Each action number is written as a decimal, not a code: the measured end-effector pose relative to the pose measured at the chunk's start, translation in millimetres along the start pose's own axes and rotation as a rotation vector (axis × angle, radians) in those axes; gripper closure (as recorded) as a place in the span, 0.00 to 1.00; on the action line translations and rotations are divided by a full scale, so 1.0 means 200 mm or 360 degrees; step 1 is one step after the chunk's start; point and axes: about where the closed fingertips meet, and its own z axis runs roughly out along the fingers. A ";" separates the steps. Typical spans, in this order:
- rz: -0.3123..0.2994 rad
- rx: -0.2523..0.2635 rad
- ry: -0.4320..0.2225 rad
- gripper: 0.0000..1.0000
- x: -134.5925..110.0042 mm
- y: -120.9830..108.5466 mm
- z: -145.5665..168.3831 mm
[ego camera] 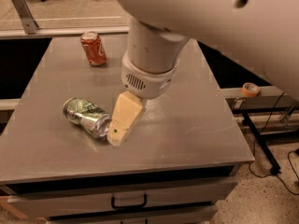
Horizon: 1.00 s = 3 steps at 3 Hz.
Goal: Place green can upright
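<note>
The green can (85, 116) lies on its side on the grey table (196, 125), left of centre, with its shiny silver end pointing to the front right. My gripper (115, 134) hangs from the big white arm (149, 59) and reaches down near that silver end, still a little way above it. It holds nothing that I can see.
A red soda can (93, 48) stands at the back left of the table. The arm hides the back middle of the table, so no slim silver-and-blue can shows. A tape roll (250, 88) lies on a ledge to the right. A drawer handle (128, 202) shows below the front edge.
</note>
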 end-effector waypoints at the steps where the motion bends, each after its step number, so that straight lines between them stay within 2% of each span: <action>1: -0.0009 0.0020 -0.0022 0.00 -0.18 0.10 0.05; 2: -0.0072 0.0023 -0.0040 0.00 -0.35 0.23 0.09; 3: -0.0109 0.0020 -0.0005 0.00 -0.52 0.33 0.20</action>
